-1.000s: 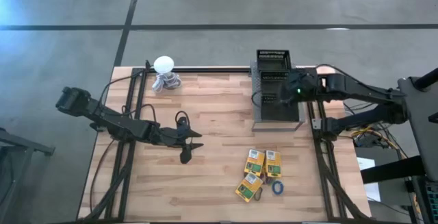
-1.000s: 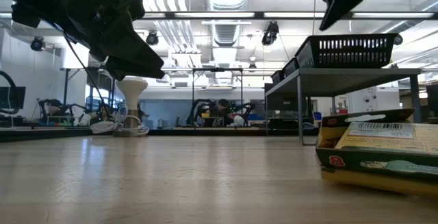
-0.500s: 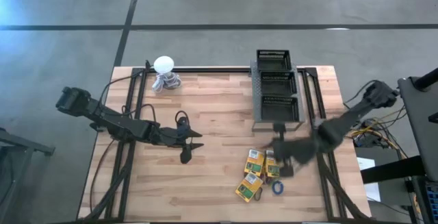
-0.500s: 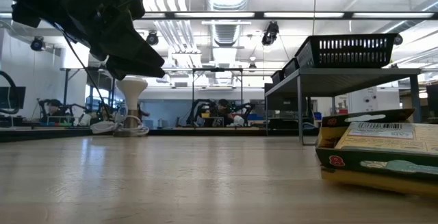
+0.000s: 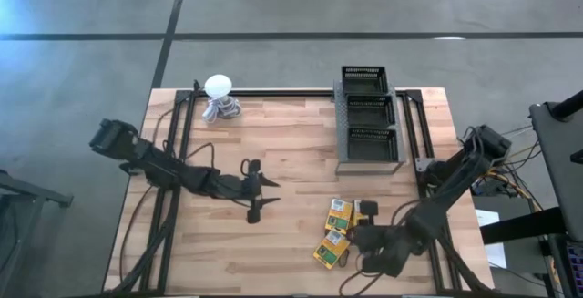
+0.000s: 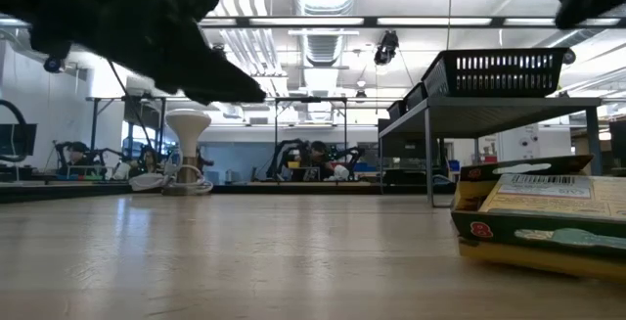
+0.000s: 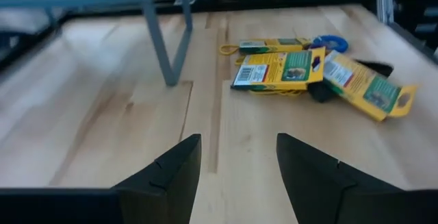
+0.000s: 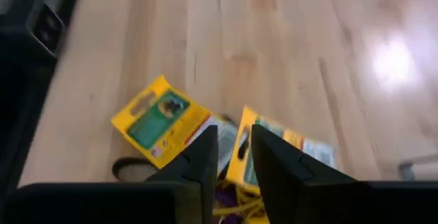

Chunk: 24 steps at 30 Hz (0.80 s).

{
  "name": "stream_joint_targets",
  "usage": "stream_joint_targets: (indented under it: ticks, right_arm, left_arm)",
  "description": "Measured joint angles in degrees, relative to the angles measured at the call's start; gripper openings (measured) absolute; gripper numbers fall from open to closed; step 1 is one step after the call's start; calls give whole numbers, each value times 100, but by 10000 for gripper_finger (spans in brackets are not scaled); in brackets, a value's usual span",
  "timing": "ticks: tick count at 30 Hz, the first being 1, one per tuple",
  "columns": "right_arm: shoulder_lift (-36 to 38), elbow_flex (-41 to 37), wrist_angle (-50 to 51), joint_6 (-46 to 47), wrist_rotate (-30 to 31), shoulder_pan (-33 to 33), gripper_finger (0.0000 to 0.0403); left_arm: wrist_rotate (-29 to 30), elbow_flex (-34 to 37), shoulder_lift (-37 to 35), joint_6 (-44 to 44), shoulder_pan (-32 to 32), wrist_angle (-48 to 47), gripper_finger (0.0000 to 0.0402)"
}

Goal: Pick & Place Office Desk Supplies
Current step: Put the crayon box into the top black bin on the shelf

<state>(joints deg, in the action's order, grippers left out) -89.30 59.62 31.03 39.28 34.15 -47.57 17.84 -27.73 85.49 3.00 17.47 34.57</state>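
Right gripper (image 5: 365, 214) (parted) above boxes (image 5: 339, 227)

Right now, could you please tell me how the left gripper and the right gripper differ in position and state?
The left gripper hangs over bare wood left of the table's middle, apart from the supplies; the right gripper is above the yellow-and-green boxes. In its wrist view the left gripper's fingers stand wide apart, while the right gripper's fingers leave only a narrow gap. Both are open, and neither holds anything.
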Motion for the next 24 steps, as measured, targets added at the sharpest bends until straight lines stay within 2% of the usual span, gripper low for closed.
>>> stream_joint_targets:
  ticks: [5, 11, 19, 24]
  right_arm:
    - [-339, 327, 614, 299, 84, 25, 145]
    - [-871, 495, 676, -36, 210, 222, 193]
    - [-1477, 792, 1068, 166, 145, 331, 203]
    - [-1587, 715, 1252, 378, -294, 380, 203]
  left_arm:
    - [-1, -177, 878, -1052, -28, 971, 196]
    - [-98, -813, 1632, -1734, -44, 993, 196]
    - [-348, -1414, 1880, -1820, -55, 257, 196]
    - [-461, -1421, 1876, -1784, -59, 238, 196]
